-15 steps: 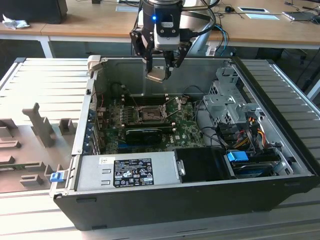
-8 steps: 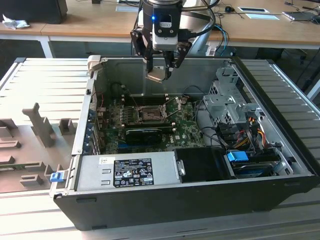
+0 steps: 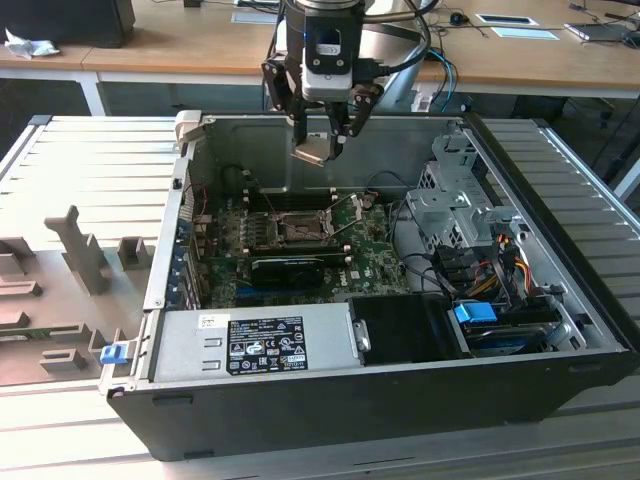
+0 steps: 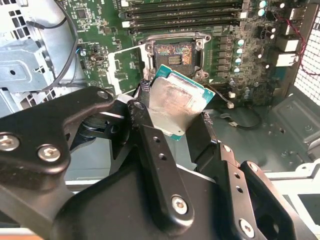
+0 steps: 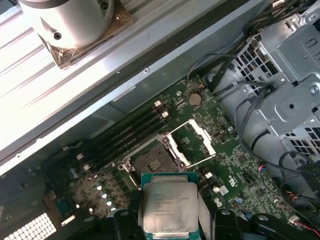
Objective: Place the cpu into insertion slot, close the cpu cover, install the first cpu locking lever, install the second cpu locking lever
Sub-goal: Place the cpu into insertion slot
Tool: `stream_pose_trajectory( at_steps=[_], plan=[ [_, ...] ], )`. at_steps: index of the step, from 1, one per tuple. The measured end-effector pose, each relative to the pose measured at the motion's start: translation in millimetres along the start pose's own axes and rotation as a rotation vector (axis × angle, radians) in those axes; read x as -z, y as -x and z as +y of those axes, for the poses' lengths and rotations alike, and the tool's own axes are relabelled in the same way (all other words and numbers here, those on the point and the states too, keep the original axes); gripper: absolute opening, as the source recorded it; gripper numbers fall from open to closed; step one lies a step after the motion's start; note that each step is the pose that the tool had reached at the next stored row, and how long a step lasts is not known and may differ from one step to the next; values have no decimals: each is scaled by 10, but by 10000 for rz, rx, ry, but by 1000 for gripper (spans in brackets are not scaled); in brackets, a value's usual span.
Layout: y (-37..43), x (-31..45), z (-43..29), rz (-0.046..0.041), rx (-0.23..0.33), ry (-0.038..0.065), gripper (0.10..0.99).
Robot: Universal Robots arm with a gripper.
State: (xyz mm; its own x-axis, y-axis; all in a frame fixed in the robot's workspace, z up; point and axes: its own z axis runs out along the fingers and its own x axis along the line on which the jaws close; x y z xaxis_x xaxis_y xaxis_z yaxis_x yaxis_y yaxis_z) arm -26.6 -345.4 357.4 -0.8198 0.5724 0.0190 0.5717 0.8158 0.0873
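- Silvery-tan cpu [image 3: 311,151], in the exterior view, hangs pinched by its edges between the fingers of the gripper [image 3: 322,140]. It is high over the open case [image 3: 400,400]. The slot [image 3: 298,232] lies lower on the board [image 3: 365,262], well apart from the chip.
- In the second wrist view the cpu [image 4: 175,107] sits tilted between the black fingers [image 4: 150,145], with one corner toward the slot [image 4: 174,56], whose dark centre is bare. The cover [image 4: 125,70] is swung open just beside the slot.
- In the first wrist view the cpu [image 5: 167,207] is clamped on two opposite edges with its metal face toward the camera. The slot [image 5: 152,162] is uncovered, and the cover [image 5: 192,142] stands raised next to it.
- Likely trouble, tilt: if the chip goes down at this angle, one corner would meet the socket first and could bend the contacts.
- Likely trouble, grip: the hold is on thin edges alone, so a small slip could skew the chip or drop it onto the board.
- Likely trouble, crowding: the raised cover stands close to the slot, and a finger could catch it on the way down.
- Whether the chip is turned the right way for the socket cannot be told from these views. A wrong turn would stop it seating.
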Motion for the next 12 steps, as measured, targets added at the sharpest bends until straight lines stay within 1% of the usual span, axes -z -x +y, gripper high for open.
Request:
stream_pose_trajectory(
  at_steps=[3,12],
  plan=[
    [0,-1,0,-18,-204,4,533],
    [0,-3,0,-51,-578,11,533]
  ],
)
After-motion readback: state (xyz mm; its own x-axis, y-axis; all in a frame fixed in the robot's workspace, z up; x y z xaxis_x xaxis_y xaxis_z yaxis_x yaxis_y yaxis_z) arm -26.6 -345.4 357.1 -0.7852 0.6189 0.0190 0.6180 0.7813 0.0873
